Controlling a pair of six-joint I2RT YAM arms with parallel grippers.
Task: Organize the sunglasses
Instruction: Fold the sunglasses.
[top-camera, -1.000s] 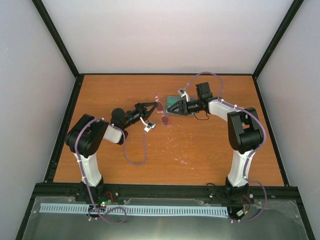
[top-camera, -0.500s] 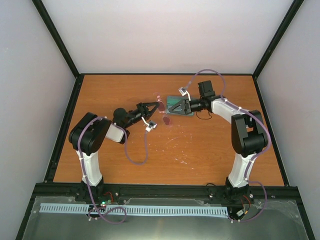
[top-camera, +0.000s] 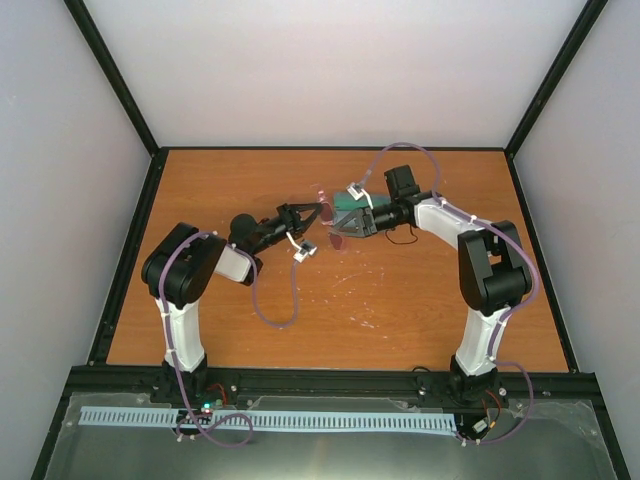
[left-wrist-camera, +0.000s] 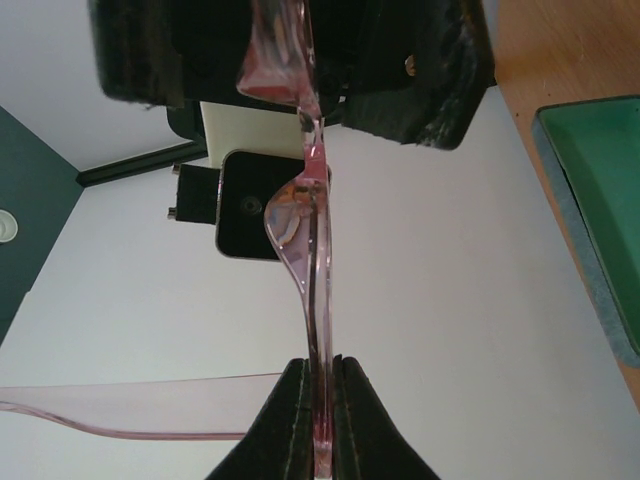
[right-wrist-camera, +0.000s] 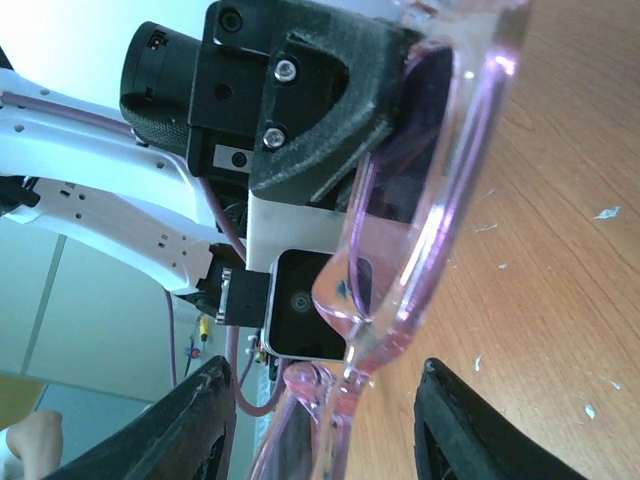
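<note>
The sunglasses (top-camera: 322, 196), a thin translucent pink-purple pair, are held above the table between the two grippers. My left gripper (top-camera: 317, 213) is shut on the frame; in the left wrist view (left-wrist-camera: 322, 425) its jaws pinch the frame's edge (left-wrist-camera: 314, 215). My right gripper (top-camera: 340, 226) is open, facing the left one. In the right wrist view (right-wrist-camera: 340, 430) its fingers (right-wrist-camera: 210, 425) stand wide apart on either side of the sunglasses (right-wrist-camera: 430, 220), not touching them.
An open case with a green lining (top-camera: 349, 202) lies on the wooden table (top-camera: 400, 300) just behind the right gripper; it also shows in the left wrist view (left-wrist-camera: 590, 190). Black frame rails and pale walls border the table.
My right gripper has moved left from over the case, up to the sunglasses. My left gripper has moved slightly right, still holding them.
</note>
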